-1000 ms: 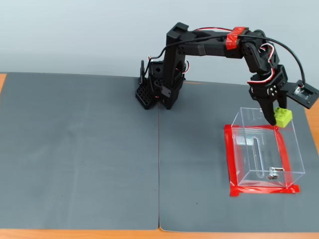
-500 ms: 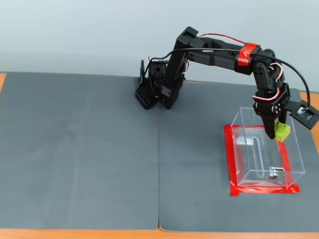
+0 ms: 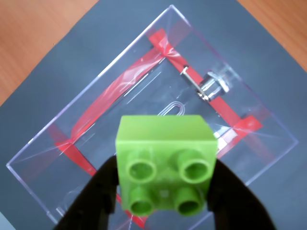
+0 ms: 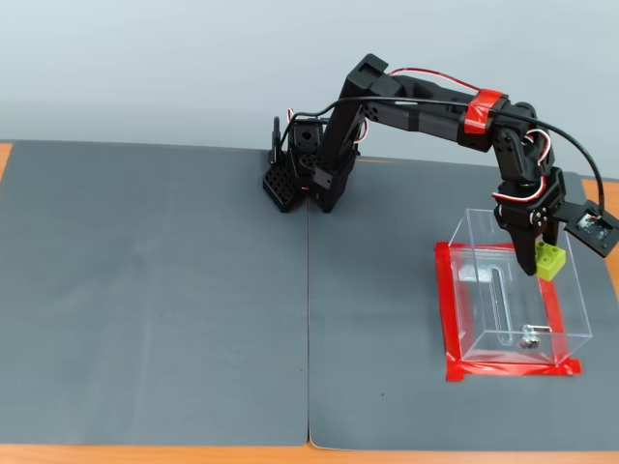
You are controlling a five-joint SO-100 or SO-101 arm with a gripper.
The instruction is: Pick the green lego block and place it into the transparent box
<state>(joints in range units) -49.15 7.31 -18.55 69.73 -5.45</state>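
Note:
The green lego block (image 3: 165, 160) (image 4: 549, 260) is a lime-green brick with four round studs, held between the two black fingers of my gripper (image 3: 163, 189) (image 4: 540, 259), which is shut on it. It hangs over the open top of the transparent box (image 3: 96, 103) (image 4: 484, 319), near the box's far right side in the fixed view. The clear box stands on a red tape outline, with a small metal fitting (image 3: 213, 86) (image 4: 528, 339) inside near one end. In the wrist view the brick covers the middle of the box floor.
Two dark grey mats (image 4: 155, 290) cover the table, joined by a seam down the middle. The arm's black base (image 4: 305, 174) stands at the back centre. Orange wooden table edge (image 4: 609, 232) shows just right of the box.
The arm has stretched forward and lowered the green block from above the box's back right corner to a spot further over the box opening. The gripper stays shut on it.

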